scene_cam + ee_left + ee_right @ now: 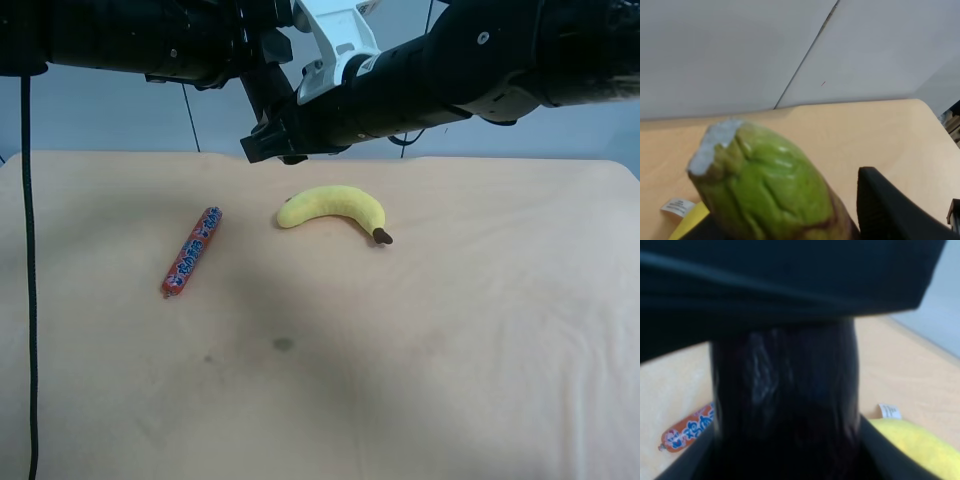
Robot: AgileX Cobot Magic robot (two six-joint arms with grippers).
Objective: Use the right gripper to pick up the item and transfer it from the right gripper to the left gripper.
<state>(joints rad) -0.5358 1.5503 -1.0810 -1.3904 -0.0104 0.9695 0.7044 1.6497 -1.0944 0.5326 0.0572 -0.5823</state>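
Observation:
The item, a toy eggplant [785, 390], fills the right wrist view as a glossy dark body. My right gripper [785, 457] is shut on it, with black fingers [882, 455] on both sides. In the left wrist view its green stem end [765, 185] with a pale tip sits in my left gripper [785, 225], whose fingers [890, 210] press against its sides. In the exterior high view the two arms meet above the table's far side. There the right gripper [272, 142] with its white bracket [335, 40] faces the left gripper [265, 80]. The eggplant is lost among these black parts.
A yellow banana [335, 207] lies on the beige table [450, 350] just below the grippers. A red-and-blue sausage stick [192, 252] lies to its left in the exterior high view. A black cable [30, 300] hangs down at that view's left edge.

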